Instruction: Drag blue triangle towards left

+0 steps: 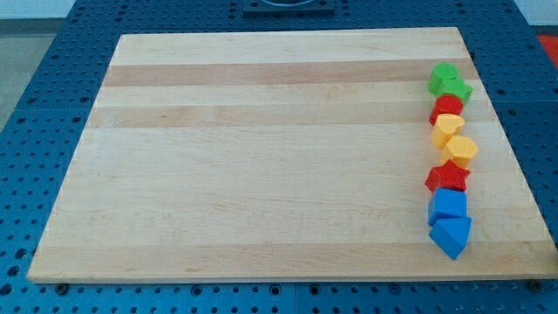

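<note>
The blue triangle point(451, 235) lies at the bottom of a column of blocks along the board's right edge. Just above it, touching, is a blue cube point(448, 205). Higher up come a red star-like block point(447, 177), a yellow hexagon-like block point(460, 150), a yellow heart-like block point(447, 127), a red block point(446, 106) and, at the top, two green blocks point(444, 77) point(458, 91). My tip and the rod do not show in the view.
The blocks rest on a light wooden board point(261, 157) set on a blue perforated table point(35, 105). A dark mount point(288, 5) shows at the view's top edge.
</note>
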`<action>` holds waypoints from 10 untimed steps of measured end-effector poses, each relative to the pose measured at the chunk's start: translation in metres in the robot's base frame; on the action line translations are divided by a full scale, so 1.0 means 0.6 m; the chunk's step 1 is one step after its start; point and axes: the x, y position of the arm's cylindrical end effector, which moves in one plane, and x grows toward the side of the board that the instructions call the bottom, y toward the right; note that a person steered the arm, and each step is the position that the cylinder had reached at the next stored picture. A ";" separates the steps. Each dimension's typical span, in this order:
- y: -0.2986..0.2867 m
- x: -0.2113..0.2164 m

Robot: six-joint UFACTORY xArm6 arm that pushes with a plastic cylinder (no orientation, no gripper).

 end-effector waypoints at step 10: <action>-0.352 -0.043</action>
